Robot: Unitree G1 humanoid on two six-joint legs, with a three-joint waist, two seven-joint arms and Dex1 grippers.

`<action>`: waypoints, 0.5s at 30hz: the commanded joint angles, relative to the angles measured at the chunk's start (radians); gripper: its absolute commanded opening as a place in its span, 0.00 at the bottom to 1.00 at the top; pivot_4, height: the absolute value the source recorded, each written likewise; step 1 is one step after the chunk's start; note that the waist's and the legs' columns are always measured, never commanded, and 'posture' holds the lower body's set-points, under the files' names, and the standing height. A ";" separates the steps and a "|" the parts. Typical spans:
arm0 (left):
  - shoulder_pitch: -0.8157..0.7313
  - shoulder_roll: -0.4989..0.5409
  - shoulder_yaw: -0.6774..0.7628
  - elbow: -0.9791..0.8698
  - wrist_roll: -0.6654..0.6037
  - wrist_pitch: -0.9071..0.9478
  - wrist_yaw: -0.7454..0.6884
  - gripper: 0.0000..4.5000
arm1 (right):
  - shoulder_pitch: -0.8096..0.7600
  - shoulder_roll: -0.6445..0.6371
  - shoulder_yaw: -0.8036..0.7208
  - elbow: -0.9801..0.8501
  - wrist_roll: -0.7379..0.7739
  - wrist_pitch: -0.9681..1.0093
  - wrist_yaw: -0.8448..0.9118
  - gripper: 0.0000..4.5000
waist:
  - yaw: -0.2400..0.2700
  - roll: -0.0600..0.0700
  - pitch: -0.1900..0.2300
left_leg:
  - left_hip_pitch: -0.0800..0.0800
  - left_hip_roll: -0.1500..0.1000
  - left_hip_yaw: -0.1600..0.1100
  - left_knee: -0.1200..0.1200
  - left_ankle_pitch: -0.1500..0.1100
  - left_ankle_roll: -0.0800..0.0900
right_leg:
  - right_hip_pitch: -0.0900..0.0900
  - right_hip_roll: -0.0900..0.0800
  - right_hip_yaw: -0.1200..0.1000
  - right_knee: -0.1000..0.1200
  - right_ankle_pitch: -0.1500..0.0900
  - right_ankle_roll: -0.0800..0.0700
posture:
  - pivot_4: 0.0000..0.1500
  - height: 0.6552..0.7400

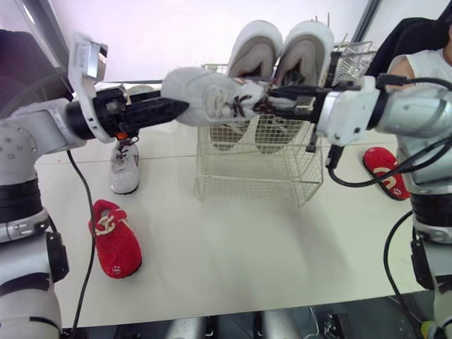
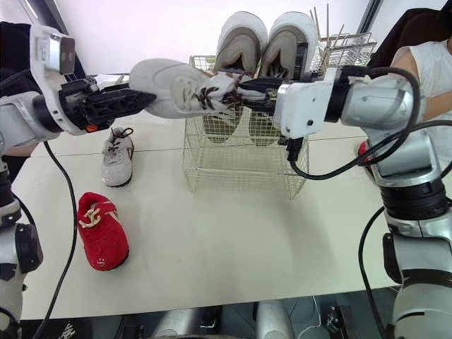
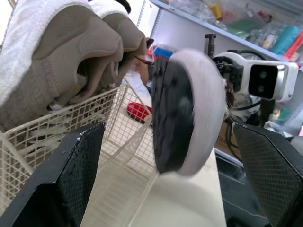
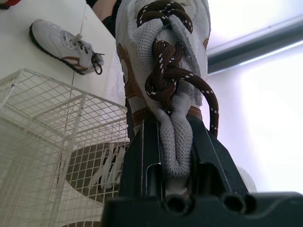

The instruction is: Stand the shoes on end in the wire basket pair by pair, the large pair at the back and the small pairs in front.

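1. A near red shoe (image 1: 115, 240) lies sole-down at the near left of the surface (image 1: 268, 254). It is not yet picked up, and its strap shows no writing I can read.
2. Farther back on the left, a second white shoe (image 1: 124, 166) sits flat with its dark laces loose. On the far right lies a far red shoe (image 1: 378, 164), well apart from its mate. Judging by this, both small pairs are not yet packed.
3. Above the surface, in front of the basket's top edge, the lifted white shoe (image 1: 212, 95) hangs on its side with its toe pointing left. The right gripper (image 1: 277, 97) has its jaws clenched on the shoe's heel end behind the brown laces. That grip probably leaves the toe free to go down first.
4. The left gripper (image 1: 173, 107) is level with the shoe's toe, jaws spread wide and grasping nothing, the dark sole just ahead of them. It seems placed to steady the shoe or turn it upright.
5. The wire basket (image 1: 247, 173) stands mid-surface. The large pair (image 1: 253, 49) is on end at its back, openings facing near, and the front space looks free for the small shoes. No brand is legible.
6. A person (image 1: 431, 67) in a white top is at the far right.
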 commanded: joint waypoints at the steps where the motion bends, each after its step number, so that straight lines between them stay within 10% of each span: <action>1: -0.025 0.007 0.030 -0.032 -0.020 0.004 -0.001 1.00 | -0.054 0.012 -0.007 0.012 -0.016 -0.052 0.007 0.01 | 0.000 0.000 0.000 | 0.000 0.000 0.000 0.000 0.000 0.000 | 0.000 0.000 0.000 0.000 0.000 0.000 | 1.00 1.00; 11: 0.029 0.001 0.048 -0.083 -0.054 0.032 0.025 0.07 | -0.097 0.045 0.013 0.052 -0.025 -0.091 0.032 0.01 | -0.004 0.000 0.000 | 0.000 0.000 0.000 -0.001 0.000 -0.001 | -0.001 0.000 0.000 0.001 0.000 0.000 | 1.00 1.00; 15: 0.056 -0.027 0.083 -0.107 -0.095 0.046 0.092 0.06 | -0.094 0.062 -0.008 0.032 0.058 0.041 0.051 0.33 | -0.002 0.000 0.000 | 0.000 0.000 0.000 -0.001 0.000 -0.001 | -0.001 0.000 0.000 0.001 0.000 0.000 | 1.00 1.00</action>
